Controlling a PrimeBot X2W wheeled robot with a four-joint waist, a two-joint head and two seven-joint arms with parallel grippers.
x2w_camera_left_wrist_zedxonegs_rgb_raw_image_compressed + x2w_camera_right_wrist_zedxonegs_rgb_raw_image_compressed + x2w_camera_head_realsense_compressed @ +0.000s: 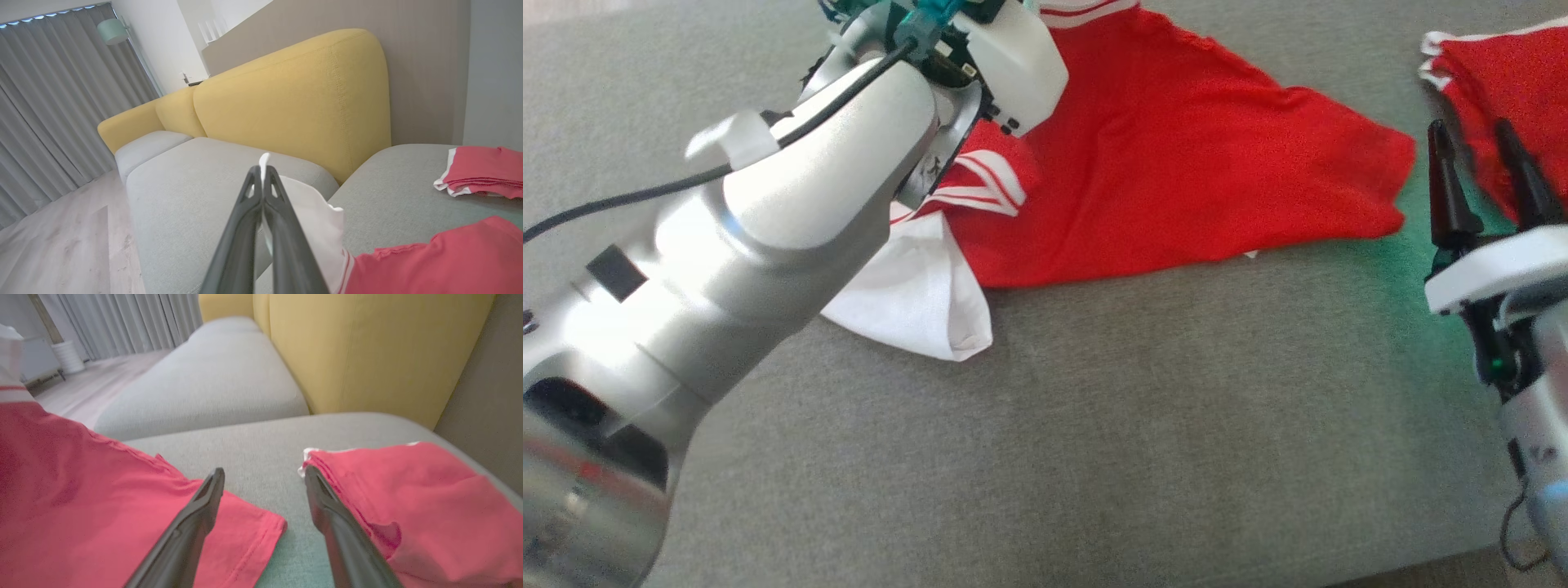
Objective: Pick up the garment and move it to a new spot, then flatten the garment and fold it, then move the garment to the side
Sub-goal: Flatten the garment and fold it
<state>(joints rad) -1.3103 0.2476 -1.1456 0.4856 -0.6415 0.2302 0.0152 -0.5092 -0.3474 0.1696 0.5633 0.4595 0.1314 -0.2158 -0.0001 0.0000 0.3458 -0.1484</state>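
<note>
My left pincer [261, 175] clamps the white edge of the red-and-white fabric garment [1176, 163]. My right pincer [264, 473] stands spread; bare grey upholstered seat [261, 449] lies ahead of it.

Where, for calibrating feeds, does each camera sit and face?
Head: from the head, down at the red garment on the grey seat; left forearm, right end effector show.
Left wrist: along the shut left end effector pinching the garment's white part, toward the yellow backrest.
Right wrist: along its open end effector, toward the backrest.
Shared: folded red garment.
</note>
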